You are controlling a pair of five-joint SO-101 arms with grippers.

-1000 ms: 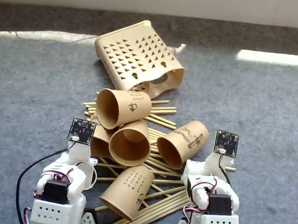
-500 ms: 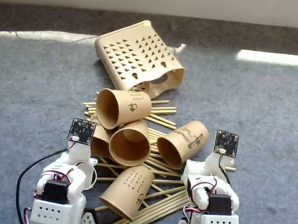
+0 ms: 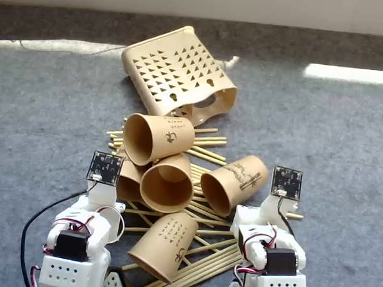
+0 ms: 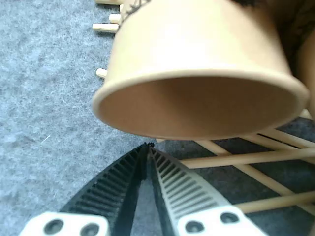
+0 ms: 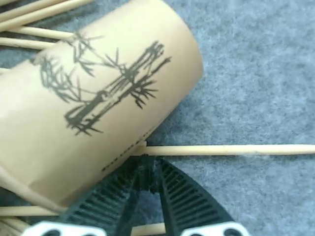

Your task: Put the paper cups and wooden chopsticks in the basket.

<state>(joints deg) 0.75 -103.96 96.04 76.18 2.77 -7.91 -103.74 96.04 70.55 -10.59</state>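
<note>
Right arm (image 3: 267, 241) edged left, bamboo-print paper cup (image 3: 234, 183) nudged left

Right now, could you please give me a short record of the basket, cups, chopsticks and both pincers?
Basket: tipped over, perforated side up, beyond the pile.
Paper cups: at least four, lying on their sides outside the basket.
Wooden chopsticks: scattered under and around the cups on the grey carpet.
Left pincer: shut, empty, tip just short of an open cup mouth.
Right pincer: shut, empty, tip beside the bamboo-print cup.

White plastic arms (image 3: 90, 210), black servos (image 3: 71, 245), black cables (image 3: 30, 227); ribbed black end effector (image 4: 146, 148)
</note>
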